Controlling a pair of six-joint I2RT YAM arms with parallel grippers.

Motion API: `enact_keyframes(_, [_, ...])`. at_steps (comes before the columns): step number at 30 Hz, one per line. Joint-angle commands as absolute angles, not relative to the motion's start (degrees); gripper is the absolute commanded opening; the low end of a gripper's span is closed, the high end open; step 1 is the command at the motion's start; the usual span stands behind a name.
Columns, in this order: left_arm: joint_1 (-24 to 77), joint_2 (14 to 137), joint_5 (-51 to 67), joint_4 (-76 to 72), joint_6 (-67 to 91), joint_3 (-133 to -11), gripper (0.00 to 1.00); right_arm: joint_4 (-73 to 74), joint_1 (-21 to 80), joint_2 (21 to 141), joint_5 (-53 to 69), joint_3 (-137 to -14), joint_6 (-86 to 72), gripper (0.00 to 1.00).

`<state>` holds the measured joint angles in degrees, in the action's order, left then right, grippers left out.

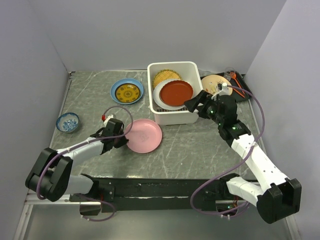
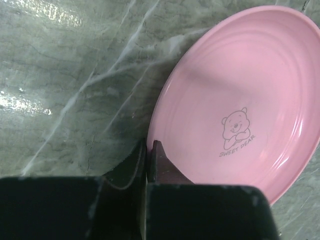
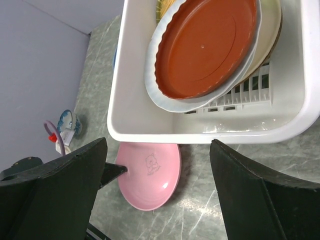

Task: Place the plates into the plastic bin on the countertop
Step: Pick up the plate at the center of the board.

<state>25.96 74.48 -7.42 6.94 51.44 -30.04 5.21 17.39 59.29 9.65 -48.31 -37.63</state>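
A pink plate (image 1: pixel 145 136) (image 2: pixel 240 95) (image 3: pixel 150 177) lies on the countertop (image 1: pixel 200 145) just in front of the plastic bin (image 1: pixel 156 102) (image 3: pixel 150 136). My left gripper (image 1: pixel 122 140) (image 2: pixel 148 148) is shut on the pink plate's left rim. Inside the bin a red plate (image 1: pixel 175 92) (image 3: pixel 205 47) rests on a white plate (image 1: pixel 159 97) (image 3: pixel 159 92), with a yellow lattice plate (image 1: pixel 166 76) behind. My right gripper (image 1: pixel 194 104) (image 3: pixel 159 145) hovers open over the bin's front right corner, holding nothing.
A blue plate with a yellow centre (image 1: pixel 127 91) sits left of the bin. A cream plate (image 1: pixel 214 83) lies on a black tray (image 1: pixel 243 86) at the back right. A small blue bowl (image 1: pixel 67 122) (image 3: pixel 67 122) stands by the left wall.
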Motion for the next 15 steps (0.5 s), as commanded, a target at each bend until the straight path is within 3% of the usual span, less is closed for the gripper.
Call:
enact_keyframes(1, [26.37, 73.39, -7.91, 6.85, 51.33, -30.24, 0.01, 2.46, 17.67, 60.81, 10.98, -48.6, -37.7, 0.9])
enact_keyframes(15, [26.37, 52.13, -12.3, 18.71, 51.77, -30.49, 0.01, 2.02, 18.54, 66.18, 14.32, -53.26, -37.44, 0.9])
